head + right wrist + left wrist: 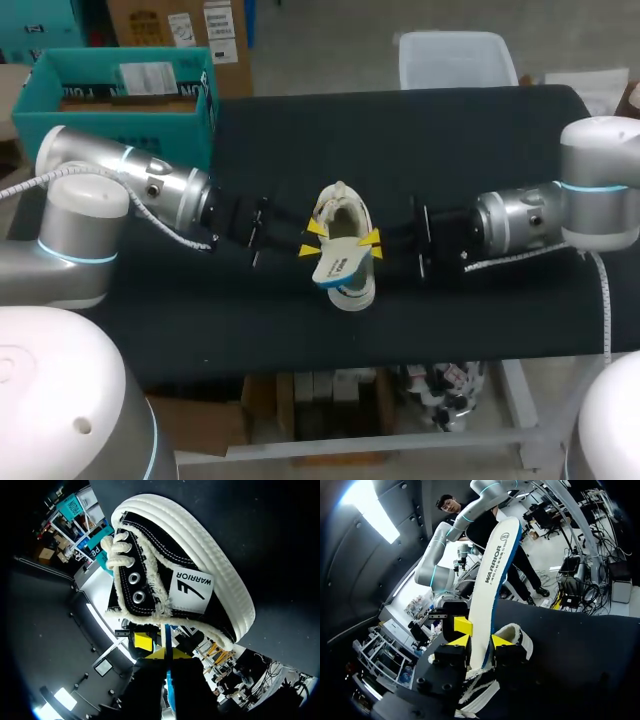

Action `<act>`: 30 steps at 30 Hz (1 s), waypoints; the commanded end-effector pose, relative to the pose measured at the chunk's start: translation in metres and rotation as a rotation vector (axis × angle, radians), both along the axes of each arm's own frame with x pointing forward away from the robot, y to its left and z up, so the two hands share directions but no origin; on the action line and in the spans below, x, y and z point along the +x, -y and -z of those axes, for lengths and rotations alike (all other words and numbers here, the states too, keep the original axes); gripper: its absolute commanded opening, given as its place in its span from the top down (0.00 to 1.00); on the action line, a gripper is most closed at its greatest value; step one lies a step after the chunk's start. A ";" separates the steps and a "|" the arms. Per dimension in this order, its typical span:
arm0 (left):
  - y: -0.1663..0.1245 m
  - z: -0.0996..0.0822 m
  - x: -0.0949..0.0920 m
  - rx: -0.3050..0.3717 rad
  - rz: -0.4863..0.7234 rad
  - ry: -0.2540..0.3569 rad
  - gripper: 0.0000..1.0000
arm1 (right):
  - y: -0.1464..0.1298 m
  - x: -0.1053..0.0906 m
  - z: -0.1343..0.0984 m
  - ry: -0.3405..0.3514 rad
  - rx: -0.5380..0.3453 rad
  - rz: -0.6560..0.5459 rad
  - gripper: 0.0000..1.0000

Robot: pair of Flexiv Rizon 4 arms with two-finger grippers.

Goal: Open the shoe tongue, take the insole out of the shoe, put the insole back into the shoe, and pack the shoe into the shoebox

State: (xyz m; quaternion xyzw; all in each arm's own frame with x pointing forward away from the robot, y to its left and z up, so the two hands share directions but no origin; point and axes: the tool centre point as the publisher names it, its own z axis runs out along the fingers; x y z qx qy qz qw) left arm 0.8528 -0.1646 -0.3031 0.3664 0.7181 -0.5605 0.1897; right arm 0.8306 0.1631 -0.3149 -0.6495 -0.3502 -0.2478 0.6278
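Right at the middle of the black table (480,150) the shoe (350,293) is lying with its opening facing up, and both arms are crowding in on it. The left gripper (311,239) is sitting at the shoe's 9 o'clock and the right gripper (374,245) at its 3 o'clock, the two nearly meeting over the opening.

The insole (336,264) is standing well up out of the shoe, leaning toward 6 o'clock, with only its lower end down at the opening. The left wrist view is showing it plainly: the left gripper's yellow tips are closing on the insole from both sides low down, but that gripper is not clamping it yet. In the right wrist view the insole is running edge-on straight toward the right gripper, and that one is gripping it.

As for progress, the shoe's mouth is looking spread wide, so I am judging the tongue step done. The insole is most of the way out. I cannot tell whether this is the pull-out finishing or the return starting. Seating it flat and boxing the shoe are looking not yet done.
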 end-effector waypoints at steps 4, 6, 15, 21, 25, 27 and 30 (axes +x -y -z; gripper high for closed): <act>0.012 0.014 0.008 -0.004 0.012 -0.021 0.76 | -0.004 0.003 0.005 -0.006 0.012 -0.009 1.00; 0.013 0.015 0.008 -0.003 0.016 -0.026 0.81 | -0.004 0.004 0.004 -0.005 0.010 -0.011 1.00; 0.016 0.016 0.008 -0.006 0.019 -0.032 1.00 | -0.006 0.006 0.004 -0.003 0.005 -0.026 1.00; 0.016 0.017 0.008 0.000 0.028 -0.026 1.00 | -0.006 0.005 0.003 0.009 -0.004 -0.039 1.00; 0.017 0.018 0.009 0.004 0.040 -0.021 1.00 | -0.005 0.004 0.004 0.017 -0.013 -0.057 1.00; 0.018 0.018 0.010 0.011 0.047 -0.018 1.00 | -0.006 0.005 0.006 0.017 -0.019 -0.070 1.00; 0.020 0.019 0.013 0.015 0.053 -0.015 1.00 | -0.007 0.006 0.008 0.024 -0.024 -0.086 1.00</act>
